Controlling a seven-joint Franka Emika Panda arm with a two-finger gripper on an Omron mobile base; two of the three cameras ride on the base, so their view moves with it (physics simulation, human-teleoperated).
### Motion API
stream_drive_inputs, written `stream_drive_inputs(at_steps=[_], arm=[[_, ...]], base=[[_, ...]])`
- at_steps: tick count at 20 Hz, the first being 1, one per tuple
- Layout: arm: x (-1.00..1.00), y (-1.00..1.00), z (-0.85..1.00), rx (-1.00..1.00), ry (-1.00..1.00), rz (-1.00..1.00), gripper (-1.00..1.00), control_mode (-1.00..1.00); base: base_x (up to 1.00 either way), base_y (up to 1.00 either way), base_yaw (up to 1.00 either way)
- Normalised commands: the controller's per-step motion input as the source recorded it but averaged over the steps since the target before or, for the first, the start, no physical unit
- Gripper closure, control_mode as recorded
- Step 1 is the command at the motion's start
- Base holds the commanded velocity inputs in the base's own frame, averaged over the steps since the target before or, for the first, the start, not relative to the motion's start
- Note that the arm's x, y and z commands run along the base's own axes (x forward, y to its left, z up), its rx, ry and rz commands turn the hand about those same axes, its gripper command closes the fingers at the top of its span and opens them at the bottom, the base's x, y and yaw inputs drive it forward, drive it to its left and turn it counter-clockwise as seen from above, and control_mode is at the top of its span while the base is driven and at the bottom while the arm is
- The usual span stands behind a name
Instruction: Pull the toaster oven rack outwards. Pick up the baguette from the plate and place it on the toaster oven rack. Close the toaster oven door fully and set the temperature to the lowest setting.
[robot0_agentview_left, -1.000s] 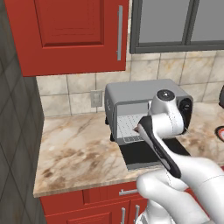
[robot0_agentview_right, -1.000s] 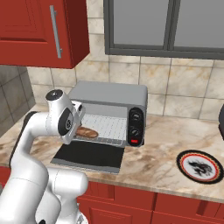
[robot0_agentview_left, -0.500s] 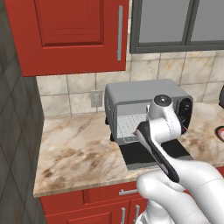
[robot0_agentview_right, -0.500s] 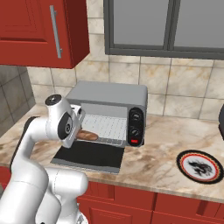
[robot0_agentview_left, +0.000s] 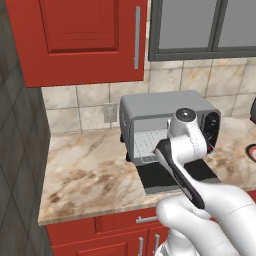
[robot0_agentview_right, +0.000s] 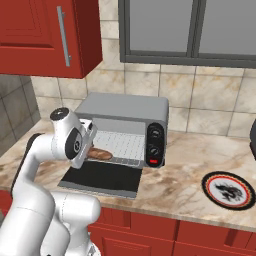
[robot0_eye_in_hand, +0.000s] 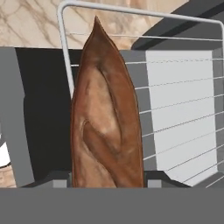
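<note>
1. Lower than a second ago, the robot's white hand now hangs just in front of the toaster oven (robot0_agentview_right: 125, 112), its wrist housing blocking slightly less of the oven front in the left base view.
2. Seen from the right base view, the baguette (robot0_agentview_right: 100, 153) lies at the left end of the rack (robot0_agentview_right: 122, 147), partly tucked behind the hand; the gripper (robot0_agentview_right: 89, 150) sits right at the loaf's near end.
3. From the hand's own camera, the baguette (robot0_eye_in_hand: 106, 118) runs straight up the picture, pointed tip far from the lens, its broad end dropping between the two dark fingertips (robot0_eye_in_hand: 52, 180) low in the frame.
4. One tip stands on either side of the loaf, close against its flanks, and the jaws are held part-way apart at about the bread's width; whether they are pressing the crust or have let it go cannot be told.
5. Thin wires of the rack (robot0_eye_in_hand: 175, 109) cross behind the bread, with the rack's bright outer rod arching over the tip.
6. The oven door (robot0_agentview_right: 102, 178) lies folded down flat on the marble counter (robot0_agentview_right: 200, 150), dark glass up, below the rack.
7. A black-and-white plate (robot0_agentview_right: 229, 190) with a red rim sits well apart on the counter to the right.
</note>
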Motion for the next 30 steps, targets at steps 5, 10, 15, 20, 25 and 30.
stream_drive_inputs(at_steps=[5,10,15,20,25,30], arm=[[0.26,0.00,0.11,-0.01,0.00,0.00,1.00,-1.00],[0.42,0.00,-0.04,0.00,0.00,0.00,1.00,-1.00],[0.47,0.00,-0.25,0.00,0.00,0.00,1.00,-1.00],[0.15,0.03,-0.27,0.00,0.00,0.00,1.00,-1.00],[0.01,0.00,-0.14,0.00,0.00,0.00,1.00,-1.00],[0.00,0.00,0.00,0.00,0.00,0.00,-1.00,-1.00]], base=[[0.00,0.00,0.00],[0.00,0.00,0.00],[0.00,0.00,0.00],[0.00,0.00,0.00],[0.00,0.00,0.00],[0.00,0.00,0.00]])
